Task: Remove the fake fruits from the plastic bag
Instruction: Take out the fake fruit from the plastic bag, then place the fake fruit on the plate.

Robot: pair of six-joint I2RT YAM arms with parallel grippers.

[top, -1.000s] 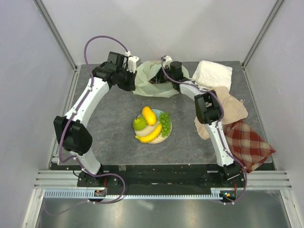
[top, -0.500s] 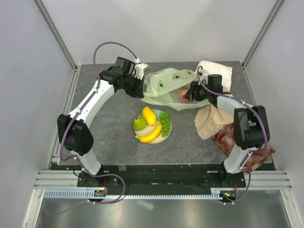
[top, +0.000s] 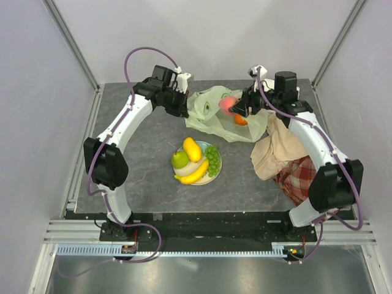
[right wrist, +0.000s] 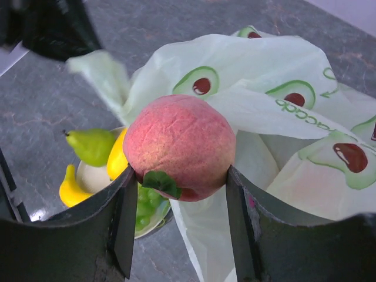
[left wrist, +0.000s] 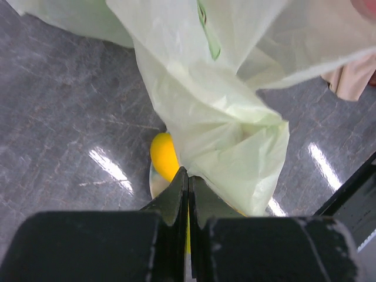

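Peach (right wrist: 179, 144) clamped in right gripper (right wrist: 181, 179); above bag (right wrist: 276, 111).

Left hand (left wrist: 188, 182) and right hand (right wrist: 179, 182) both clamped tight.

In my left wrist view the plastic bag (left wrist: 229, 135) covers nearly all of the plate (left wrist: 154, 179). Only a slice of one yellow fruit (left wrist: 163, 155) shows, and the peach (left wrist: 368, 6) is cut off at the picture's top right corner. From above, near the far edge of the table (top: 147, 165), an orange fruit (top: 241, 119) sits half hidden under my right gripper (top: 236, 105). It lies inside the bag.
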